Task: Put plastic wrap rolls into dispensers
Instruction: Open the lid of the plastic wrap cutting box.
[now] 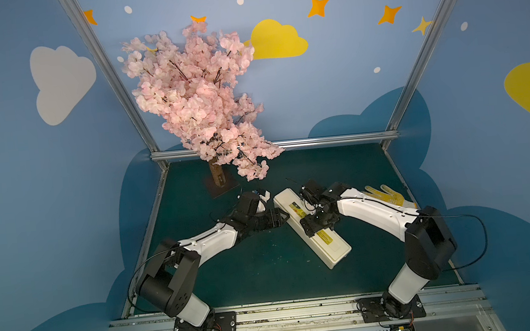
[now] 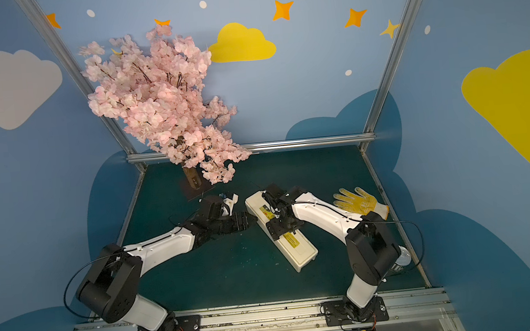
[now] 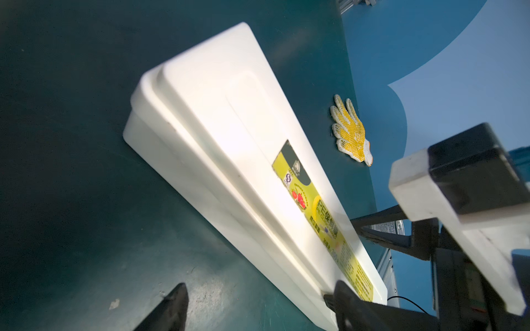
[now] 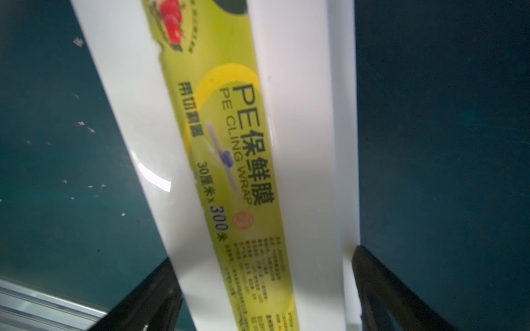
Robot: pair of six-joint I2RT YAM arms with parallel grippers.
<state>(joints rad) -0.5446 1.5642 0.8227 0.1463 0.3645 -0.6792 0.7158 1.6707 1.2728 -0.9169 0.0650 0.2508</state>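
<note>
1 long glossy cream plastic dispenser (image 1: 336,249), seemingly closed.

dispenser (image 3: 218,137): glossy cream plastic | label (image 4: 229,143): glossy | glove (image 3: 351,131): knitted cloth | tabletop (image 3: 71,172): matt

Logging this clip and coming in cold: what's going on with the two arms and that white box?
Both arms are at the cream dispenser, which lies slantwise on the green table with its labelled lid shut. The right gripper straddles it mid-length, fingers close to both long sides; whether they press on it cannot be told. The left gripper is open at the box's far end, one finger at its edge. A plastic wrap roll shows partly behind the right arm.
</note>
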